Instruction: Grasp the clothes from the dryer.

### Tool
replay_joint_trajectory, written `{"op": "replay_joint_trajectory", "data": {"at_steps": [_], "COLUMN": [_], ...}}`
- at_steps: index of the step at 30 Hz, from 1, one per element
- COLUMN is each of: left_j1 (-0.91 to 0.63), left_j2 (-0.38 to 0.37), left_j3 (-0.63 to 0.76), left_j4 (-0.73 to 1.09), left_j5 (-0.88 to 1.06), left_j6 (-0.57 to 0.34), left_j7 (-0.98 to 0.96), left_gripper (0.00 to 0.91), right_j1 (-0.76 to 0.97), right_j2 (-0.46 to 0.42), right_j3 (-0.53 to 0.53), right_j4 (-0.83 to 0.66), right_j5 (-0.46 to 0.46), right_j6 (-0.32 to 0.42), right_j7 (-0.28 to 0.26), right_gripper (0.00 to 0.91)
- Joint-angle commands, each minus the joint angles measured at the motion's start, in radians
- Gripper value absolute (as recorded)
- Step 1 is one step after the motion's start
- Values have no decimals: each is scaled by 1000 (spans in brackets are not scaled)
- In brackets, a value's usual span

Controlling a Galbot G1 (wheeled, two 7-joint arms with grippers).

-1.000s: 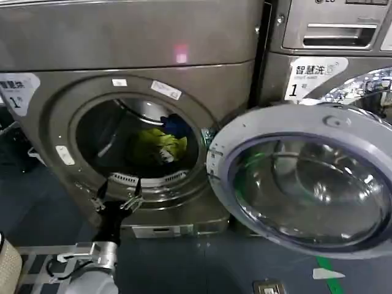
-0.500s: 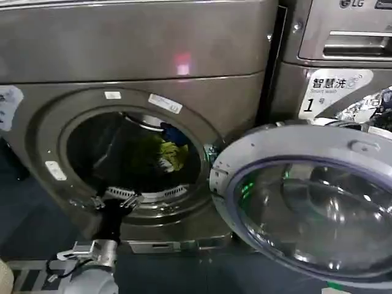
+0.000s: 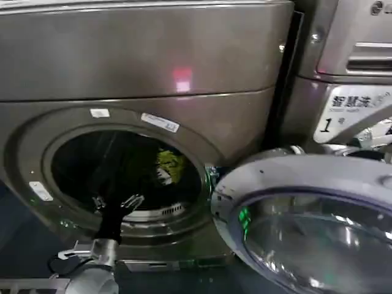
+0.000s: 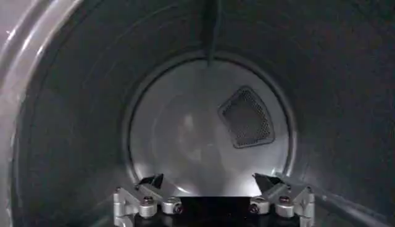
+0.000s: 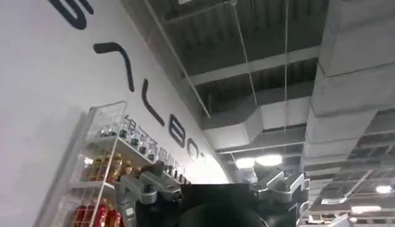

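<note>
Head view first, and we start at the left: our left gripper [image 3: 115, 203] sits at the lower lip of the dryer [image 3: 153, 67] porthole, fingers spread wide, holding nothing. We're right on the threshold of the drum. Moving right across the opening, there are the clothes [image 3: 169, 166], the yellow-green garment bunched toward the right side of the drum, well back from our fingers; the dark one we can't pick out against the shadow. Further right, the glass door [image 3: 306, 226] hangs swung open and out of the way, and beyond it stands the neighbouring machine [image 3: 349, 73] with its "1" label.

From the left wrist view we look straight down the drum at the back wall and its mesh vent [image 4: 247, 117], with the left gripper [image 4: 213, 191] open and empty, and no fabric ahead of it. So our aim is off to the side of the bundle.

To do this reach well, we'd say swing the wrist toward the right of the drum, keep the jaws wide, clear the door seal, and sink the fingers into the fabric before closing.

Our right gripper [image 5: 213, 188] is parked, pointing up at the ceiling, jaws apart and empty.
</note>
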Motion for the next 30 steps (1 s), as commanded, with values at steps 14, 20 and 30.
{"op": "replay_joint_trajectory", "data": {"at_steps": [14, 20, 30], "left_j1": [-382, -590, -920], "left_j2": [-21, -83, -167], "left_j3": [61, 84, 84], "left_j4": [399, 631, 1051], "left_j5": [-42, -23, -20], "left_j6": [-4, -34, -86], "left_j7": [49, 92, 156], "left_gripper": [907, 907, 907], "right_j1": [-43, -63, -78], "right_j2": [-16, -15, -13], "right_j3": [58, 79, 95], "right_j4": [27, 17, 11], "right_j5": [-25, -42, -38], "right_j6": [-63, -56, -34], "right_j7": [18, 11, -9], "right_gripper": [907, 907, 907]}}
